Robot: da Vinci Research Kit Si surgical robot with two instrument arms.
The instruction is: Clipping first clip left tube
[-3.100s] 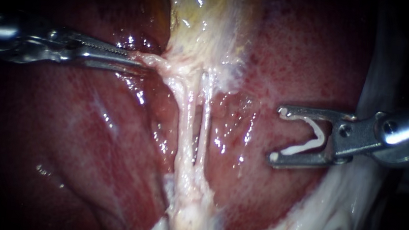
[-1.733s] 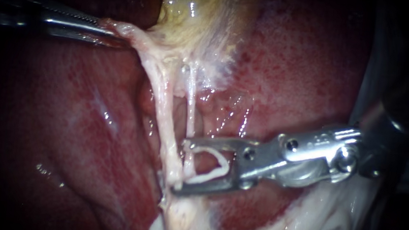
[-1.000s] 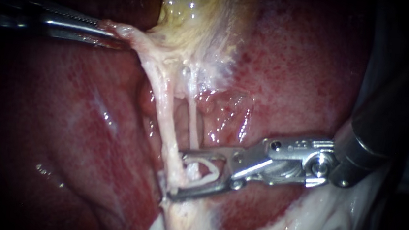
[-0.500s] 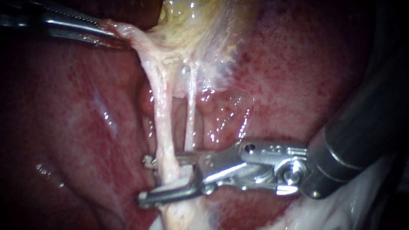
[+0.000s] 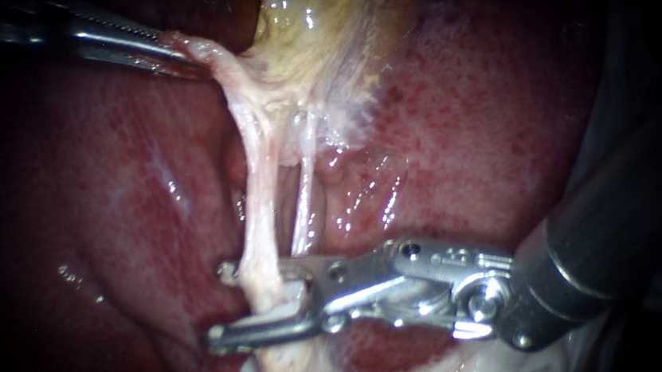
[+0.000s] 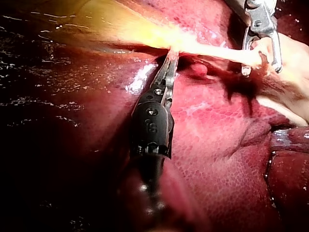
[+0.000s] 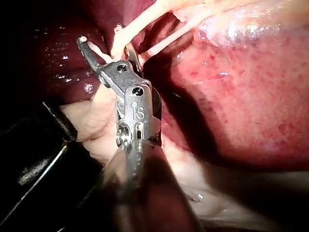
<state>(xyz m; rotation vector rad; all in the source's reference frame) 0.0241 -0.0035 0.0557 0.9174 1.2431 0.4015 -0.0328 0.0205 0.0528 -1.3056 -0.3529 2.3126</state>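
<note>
Lower right, my right instrument has its pincer wide, straddling the left tube low in mid-frame. Further back, upper left, my left instrument has its pincer clamped on the gallbladder edge, with the liver behind.

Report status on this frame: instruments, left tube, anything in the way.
Left instrument shut on gallbladder tissue. Right instrument jaws open, straddling left tube. Right tube meets upper jaw; unclear if caught.

A surgical bench: exposed liver, gallbladder, and my right instrument.
</note>
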